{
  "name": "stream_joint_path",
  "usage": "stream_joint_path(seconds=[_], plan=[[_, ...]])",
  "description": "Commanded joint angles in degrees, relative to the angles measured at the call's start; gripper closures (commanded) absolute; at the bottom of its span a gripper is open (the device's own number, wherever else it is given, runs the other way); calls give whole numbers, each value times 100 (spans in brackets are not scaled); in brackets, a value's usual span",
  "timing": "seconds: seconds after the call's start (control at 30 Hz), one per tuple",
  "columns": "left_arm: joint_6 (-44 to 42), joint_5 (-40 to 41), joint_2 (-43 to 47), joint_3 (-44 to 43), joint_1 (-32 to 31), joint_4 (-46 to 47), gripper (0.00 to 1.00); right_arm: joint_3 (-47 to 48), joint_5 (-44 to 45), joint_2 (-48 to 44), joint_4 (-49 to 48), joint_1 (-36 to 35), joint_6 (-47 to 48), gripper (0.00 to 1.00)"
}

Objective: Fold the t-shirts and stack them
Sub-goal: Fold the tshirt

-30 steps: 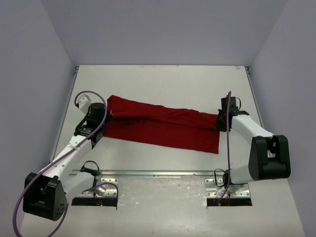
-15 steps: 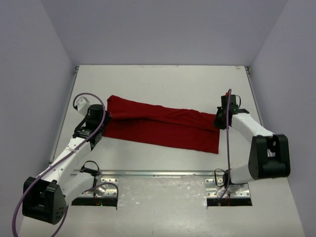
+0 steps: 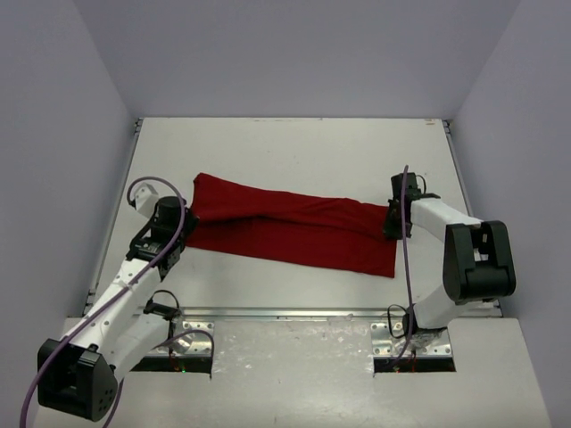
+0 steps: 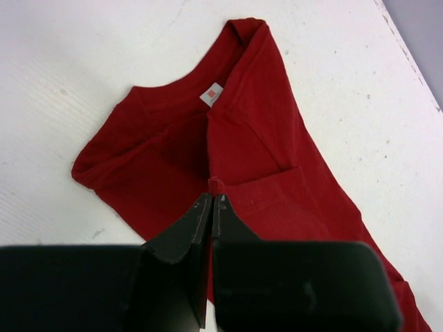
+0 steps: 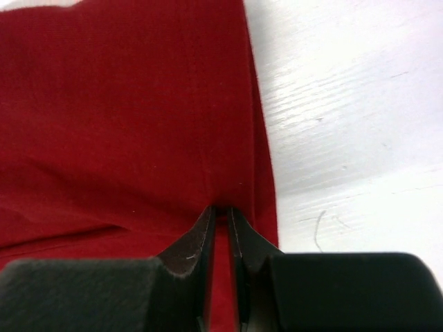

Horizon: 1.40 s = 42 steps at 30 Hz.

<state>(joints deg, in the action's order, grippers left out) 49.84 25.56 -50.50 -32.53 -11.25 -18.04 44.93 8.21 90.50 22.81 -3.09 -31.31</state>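
Observation:
The deep-red t-shirt lies on the white table, folded lengthwise into a long band that runs from the left to the lower right. My left gripper is at its left, collar end. In the left wrist view its jaws are shut on a small pinch of the t-shirt beside the white neck label. My right gripper is at the band's right end. In the right wrist view it is shut on a fold of the t-shirt near its edge.
Grey walls close in the table on the left, back and right. A metal rail runs along the near edge between the arm bases. Bare white table lies beyond and in front of the shirt.
My left arm has drawn back slightly toward the near left, and my right wrist has turned in closer to the shirt's right end. The shirt has barely shifted.

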Motion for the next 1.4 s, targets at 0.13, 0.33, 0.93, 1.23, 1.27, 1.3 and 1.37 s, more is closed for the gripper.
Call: stream_joint_path(seconds=[0.13,0.33,0.93,1.23,1.27,1.3,1.37], plan=[[403,230,427,537,-44,-165,100,596,463,91,409,2,55,87],[482,133,278,792,-44,-59,93,526,340,-41,312,2,81,86],[303,27,-1206,-841,-36,-261,0,737,-959,-560,-802,-2051,740,47],[887,-385,-1139,-1660,562,-867,0,3343,-3018,2132,-1756,-3268,1566,39],[834,-359,-990,-1634,597,-989,0,3617,-3053,2408,-1666,-3268,1619,38],[747,-342,-692,-1599,667,-1034,0,4142,-3131,2655,-1596,-3398,1767,38],[422,-315,-401,-1484,711,-1183,0,4654,-3254,3312,-1298,-3417,1847,38]])
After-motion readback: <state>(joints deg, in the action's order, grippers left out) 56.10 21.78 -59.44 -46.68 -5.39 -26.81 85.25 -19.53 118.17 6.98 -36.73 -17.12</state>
